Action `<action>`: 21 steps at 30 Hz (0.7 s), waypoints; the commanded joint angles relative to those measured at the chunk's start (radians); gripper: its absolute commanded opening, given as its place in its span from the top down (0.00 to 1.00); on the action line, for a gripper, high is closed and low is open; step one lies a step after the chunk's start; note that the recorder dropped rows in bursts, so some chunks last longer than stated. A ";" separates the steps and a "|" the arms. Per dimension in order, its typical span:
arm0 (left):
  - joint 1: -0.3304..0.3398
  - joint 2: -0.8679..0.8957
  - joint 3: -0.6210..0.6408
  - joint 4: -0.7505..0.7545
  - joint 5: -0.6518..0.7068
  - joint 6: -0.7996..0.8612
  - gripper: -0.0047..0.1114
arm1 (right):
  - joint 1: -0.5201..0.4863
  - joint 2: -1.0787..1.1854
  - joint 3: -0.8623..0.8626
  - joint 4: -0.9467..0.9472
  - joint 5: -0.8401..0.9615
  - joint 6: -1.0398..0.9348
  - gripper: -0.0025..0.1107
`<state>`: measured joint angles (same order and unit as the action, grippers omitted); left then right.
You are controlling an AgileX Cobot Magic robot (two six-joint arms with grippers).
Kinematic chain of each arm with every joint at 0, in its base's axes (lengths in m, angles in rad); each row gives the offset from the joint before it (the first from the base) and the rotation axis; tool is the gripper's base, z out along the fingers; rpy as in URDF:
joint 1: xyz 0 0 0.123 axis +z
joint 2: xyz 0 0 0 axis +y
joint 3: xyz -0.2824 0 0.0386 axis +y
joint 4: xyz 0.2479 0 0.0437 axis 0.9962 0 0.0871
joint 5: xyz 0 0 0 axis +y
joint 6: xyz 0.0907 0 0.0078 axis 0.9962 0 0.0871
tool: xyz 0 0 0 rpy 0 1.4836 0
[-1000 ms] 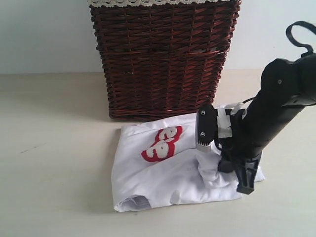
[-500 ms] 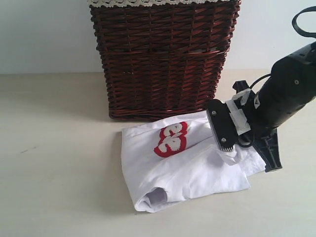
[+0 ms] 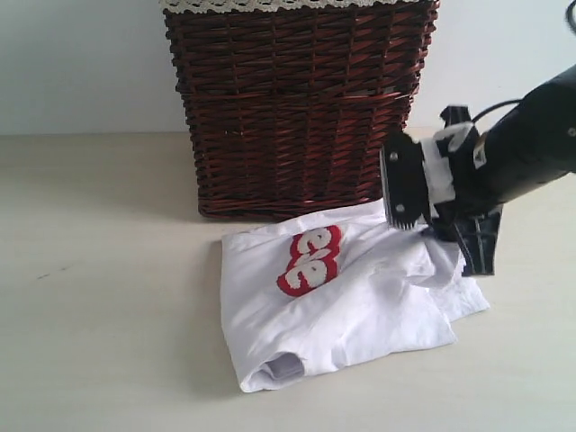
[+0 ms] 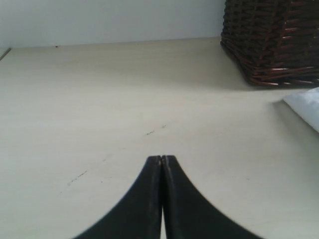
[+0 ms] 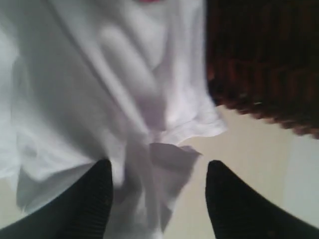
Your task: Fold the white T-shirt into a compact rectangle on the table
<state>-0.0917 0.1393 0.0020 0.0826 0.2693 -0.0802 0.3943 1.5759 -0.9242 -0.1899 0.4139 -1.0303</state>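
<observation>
Loosely bunched rather than flat, the white short-sleeved cotton T-shirt (image 3: 360, 310) lies on the broad, smooth pale beige table (image 3: 90, 270), a little right of the middle in the exterior view. Its fuzzy white lettering outlined in red (image 3: 309, 261) faces up on the far left part of the heap. A sleeve opening (image 3: 284, 367) gapes at the near left corner. The cloth is creased and doubled over itself, with a rumpled ridge along its right side.

Just behind the shirt stands a tall dark reddish-brown wicker basket (image 3: 297, 108). The shirt's far edge reaches its base, touching it or very nearly. A strip of pale lace trim (image 3: 288, 4) runs along the basket's top rim, and a plain pale wall (image 3: 81, 63) rises behind.

The black right gripper (image 3: 475, 256) hangs over the shirt's right end, close beside the basket's right corner. A flat black block (image 3: 402, 184) mounted on its wrist hides part of that corner. In the right wrist view its two fingers (image 5: 94, 199) stand well apart, with folds of the white cloth lying in the gap below them. Neither finger pinches the fabric, so it holds nothing.

The left gripper (image 4: 161, 159) is outside the exterior view. Its own camera shows two dark fingers pressed together tip to tip with nothing between them. They are above bare table, apart from the basket, and only a corner of the shirt shows at the edge of that picture.
</observation>
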 commanded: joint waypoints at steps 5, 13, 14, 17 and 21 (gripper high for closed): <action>0.002 -0.005 -0.002 0.003 -0.002 -0.002 0.96 | 0.001 -0.065 0.000 0.536 -0.137 -0.191 0.70; 0.002 -0.005 -0.002 0.003 -0.002 -0.002 0.96 | 0.001 0.137 0.000 0.853 -0.063 -0.348 0.93; 0.002 -0.005 -0.002 0.003 -0.002 -0.002 0.96 | 0.001 0.155 0.000 0.839 -0.025 -0.348 0.96; 0.002 -0.005 -0.002 0.003 -0.002 -0.002 0.96 | 0.001 0.182 0.000 0.771 0.172 -0.358 0.98; 0.002 -0.005 -0.002 0.003 -0.002 -0.002 0.96 | 0.001 0.182 0.000 0.693 0.423 -0.363 0.98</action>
<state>-0.0917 0.1393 0.0020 0.0847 0.2693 -0.0802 0.3943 1.7597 -0.9242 0.5580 0.6727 -1.3783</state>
